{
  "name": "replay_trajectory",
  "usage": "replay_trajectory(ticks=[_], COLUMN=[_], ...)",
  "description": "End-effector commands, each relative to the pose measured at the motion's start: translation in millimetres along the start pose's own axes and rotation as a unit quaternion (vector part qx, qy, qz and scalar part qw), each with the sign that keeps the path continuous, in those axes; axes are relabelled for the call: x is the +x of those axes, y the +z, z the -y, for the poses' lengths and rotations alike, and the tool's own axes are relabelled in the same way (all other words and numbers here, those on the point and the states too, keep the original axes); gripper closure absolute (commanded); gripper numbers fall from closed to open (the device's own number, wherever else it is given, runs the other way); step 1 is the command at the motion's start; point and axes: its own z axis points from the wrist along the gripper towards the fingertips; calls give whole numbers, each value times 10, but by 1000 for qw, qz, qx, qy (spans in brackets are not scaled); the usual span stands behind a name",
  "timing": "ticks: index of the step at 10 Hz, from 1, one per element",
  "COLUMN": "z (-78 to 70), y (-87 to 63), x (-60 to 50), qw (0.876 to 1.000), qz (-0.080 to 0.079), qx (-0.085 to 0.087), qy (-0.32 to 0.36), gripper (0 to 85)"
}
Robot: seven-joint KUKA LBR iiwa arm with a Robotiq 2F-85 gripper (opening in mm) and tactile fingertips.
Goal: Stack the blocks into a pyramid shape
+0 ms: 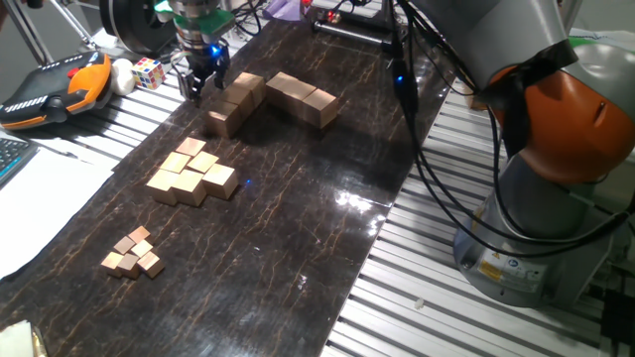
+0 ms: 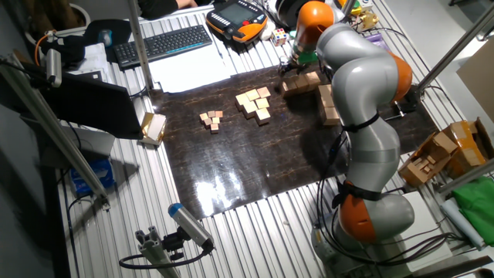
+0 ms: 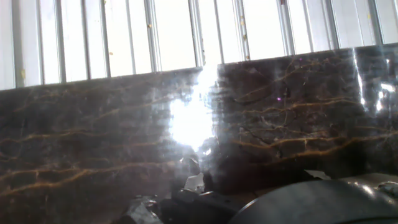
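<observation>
One fixed view: claw (image 1: 201, 79) empty, beside tan wooden blocks (image 1: 238, 99); glossy marbled mat (image 1: 298, 228).

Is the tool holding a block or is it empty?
Empty. The tool hangs beside the large blocks; its fingertips are wide apart, and the hand view shows no block.

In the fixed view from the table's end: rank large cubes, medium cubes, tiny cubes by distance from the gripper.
From the gripper:
1. large cubes, right beside it at the far end
2. medium cubes, mid-mat
3. tiny cubes, near end, farthest
</observation>
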Motion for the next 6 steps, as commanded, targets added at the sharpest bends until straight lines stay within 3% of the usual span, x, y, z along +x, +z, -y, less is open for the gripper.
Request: replay_trajectory(ticks=[1,6], z=[-3,-27], y=[18,106], x=[-14,-59], qw=[1000,1000], qz=[1,-1], qx=[0,-4], qy=[0,-1], gripper=[77,80])
